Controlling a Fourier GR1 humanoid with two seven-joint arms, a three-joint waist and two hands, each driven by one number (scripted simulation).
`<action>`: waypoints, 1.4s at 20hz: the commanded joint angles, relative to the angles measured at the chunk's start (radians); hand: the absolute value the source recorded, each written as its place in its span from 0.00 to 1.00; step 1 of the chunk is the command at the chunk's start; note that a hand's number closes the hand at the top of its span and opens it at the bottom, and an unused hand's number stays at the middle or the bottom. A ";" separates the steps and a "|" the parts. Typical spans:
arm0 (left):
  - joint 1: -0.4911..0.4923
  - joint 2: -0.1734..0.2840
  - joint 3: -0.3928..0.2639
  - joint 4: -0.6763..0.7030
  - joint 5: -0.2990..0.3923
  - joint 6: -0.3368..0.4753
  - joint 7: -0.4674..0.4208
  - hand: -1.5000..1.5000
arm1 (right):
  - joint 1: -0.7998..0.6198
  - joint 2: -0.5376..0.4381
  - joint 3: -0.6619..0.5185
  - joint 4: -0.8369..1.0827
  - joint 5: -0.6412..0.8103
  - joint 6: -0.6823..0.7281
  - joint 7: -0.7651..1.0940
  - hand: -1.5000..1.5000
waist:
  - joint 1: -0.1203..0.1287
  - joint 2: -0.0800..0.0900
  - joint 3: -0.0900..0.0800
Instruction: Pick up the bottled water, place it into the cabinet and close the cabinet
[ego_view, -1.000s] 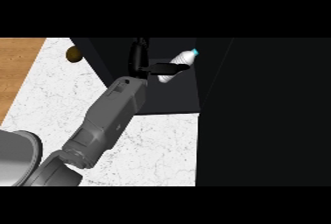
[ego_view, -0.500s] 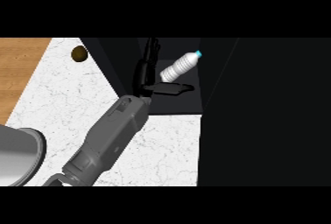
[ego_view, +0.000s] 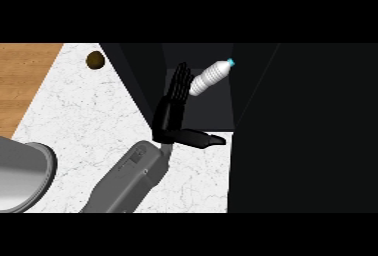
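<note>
One grey forearm comes up from the lower edge and ends in a black hand at the mouth of the dark cabinet; which arm it belongs to cannot be told from the head view. Its fingers are straight and point up into the cabinet, while the thumb sticks out sideways to the right — the hand is open and grips nothing. The bottled water lies tilted inside the cabinet, just beside the fingertips on their right, its blue cap pointing up and away from the hand; whether fingers and bottle touch cannot be made out. Right of the thumb rises a broad black panel, its near edge close to the thumb tip, so the gap on that side is narrow. Left of the hand the white marbled tabletop spreads wide and bare, with a small brown knob well up and to the left, and a wooden strip beyond the tabletop's slanting edge. A grey curved shape sits at the lower left, near the forearm.
</note>
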 joint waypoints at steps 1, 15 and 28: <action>0.149 0.009 -0.067 -0.190 -0.030 0.003 0.001 0.00 | -0.041 0.001 0.004 -0.109 0.022 -0.047 0.100 0.00 | 0.011 0.005 0.000; 0.522 0.275 -0.092 -0.642 -0.007 -0.022 0.114 0.00 | 0.012 -0.251 0.087 -0.140 0.169 0.200 0.028 1.00 | 0.010 -0.002 -0.001; 0.746 0.442 0.114 -0.815 0.176 -0.151 0.102 0.00 | -0.066 -0.371 0.323 -0.200 0.284 0.269 0.072 1.00 | 0.018 -0.003 -0.007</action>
